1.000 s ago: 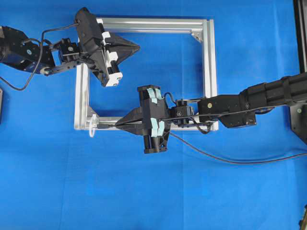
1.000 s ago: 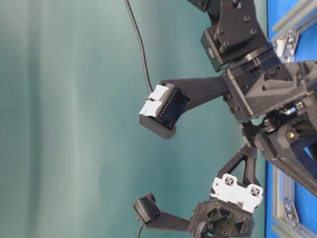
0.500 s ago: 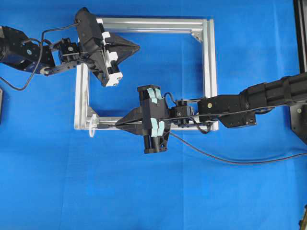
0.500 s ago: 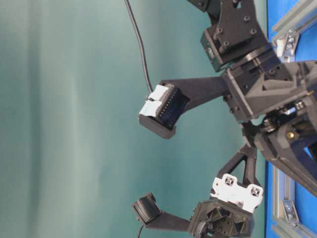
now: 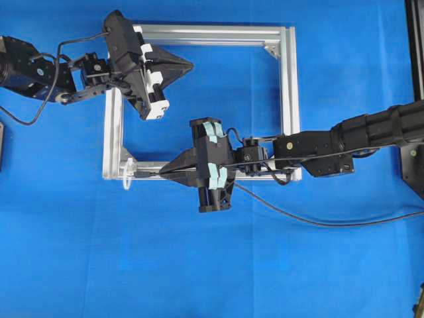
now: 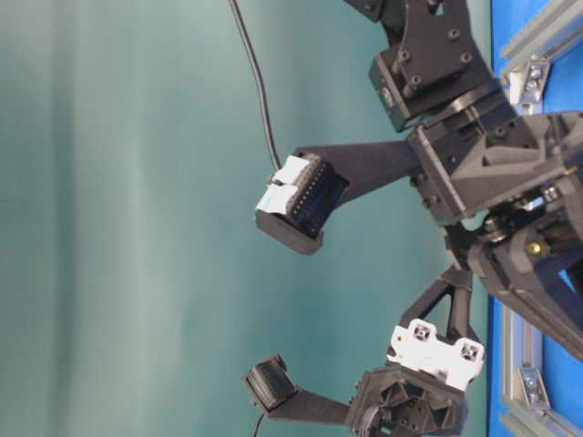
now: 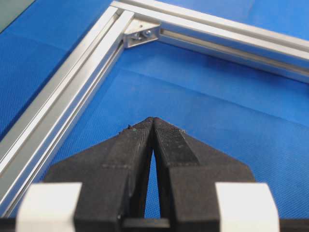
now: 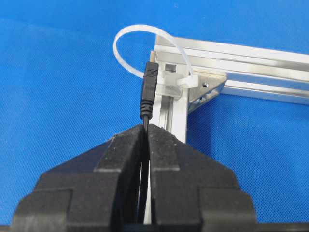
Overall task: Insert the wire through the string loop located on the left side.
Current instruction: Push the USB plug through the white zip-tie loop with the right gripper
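the right gripper (image 8: 146, 129) is clamped tight on the wire (image 8: 148, 92), whose plug tip juts out ahead of its fingertips, right at the string loop (image 8: 140, 36) tied to the lower left corner of the aluminium frame (image 5: 289, 99); whether the tip has entered the loop is unclear. the left gripper (image 7: 153, 122) is fully closed and holds nothing, above the blue bench (image 5: 199, 265) inside the frame's upper left corner

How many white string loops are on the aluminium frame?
1. The string loop sits at the frame's lower-left corner in the overhead view, just ahead of the wire's plug tip. Arms cover parts of the frame, so another could be hidden.
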